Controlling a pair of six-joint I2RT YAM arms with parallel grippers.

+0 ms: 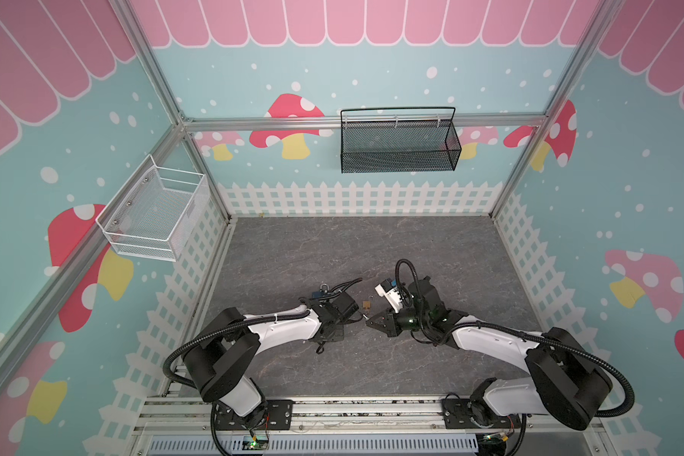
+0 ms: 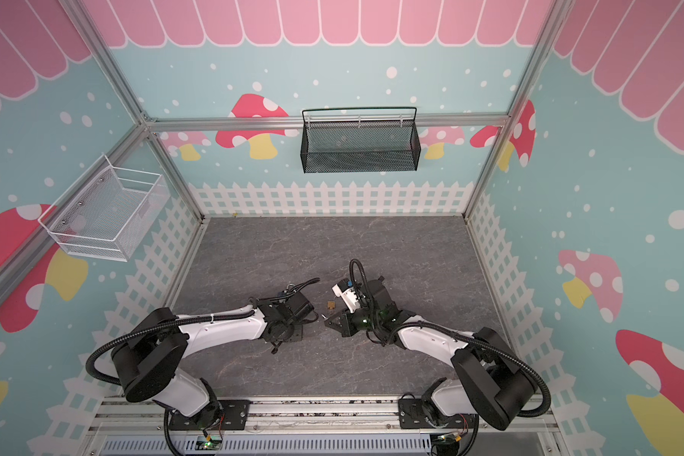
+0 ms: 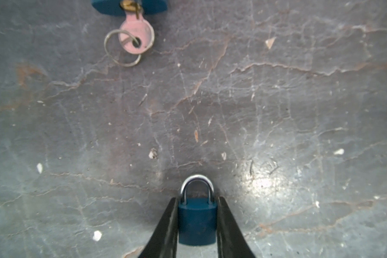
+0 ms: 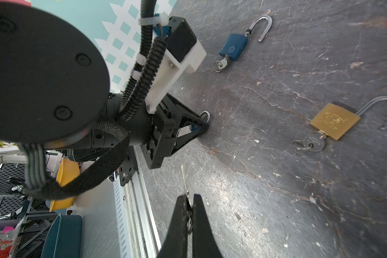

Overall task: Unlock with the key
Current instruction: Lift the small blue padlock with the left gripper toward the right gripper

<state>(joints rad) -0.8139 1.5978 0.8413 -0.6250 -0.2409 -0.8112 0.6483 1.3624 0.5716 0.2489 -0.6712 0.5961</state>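
Now, on the left, your left gripper (image 3: 197, 199) presses its fingers against both sides of the small blue padlock (image 3: 197, 223), silver shackle closed, low on the grey marbled tabletop (image 3: 277, 100), while the right gripper (image 4: 189, 207) pinches the thin silver key (image 4: 184, 178), so with the lock braced, you next need its blade lined up with the keyhole.

Tabletop (image 1: 372, 244) is grey slate-look with rusty-brown veining and white flecks. Walls (image 1: 372, 79) are teal with white dots, red and pink mushrooms on yellow stems, a white picket fence and a pink scalloped roof band. Closed blue padlock (image 3: 197, 223) and open blue padlock (image 4: 232, 48) have silver shackles, brass padlock (image 4: 334, 121) is gold, key (image 4: 184, 178) silver; black mesh basket (image 1: 399, 146), white mesh basket (image 1: 155, 213).
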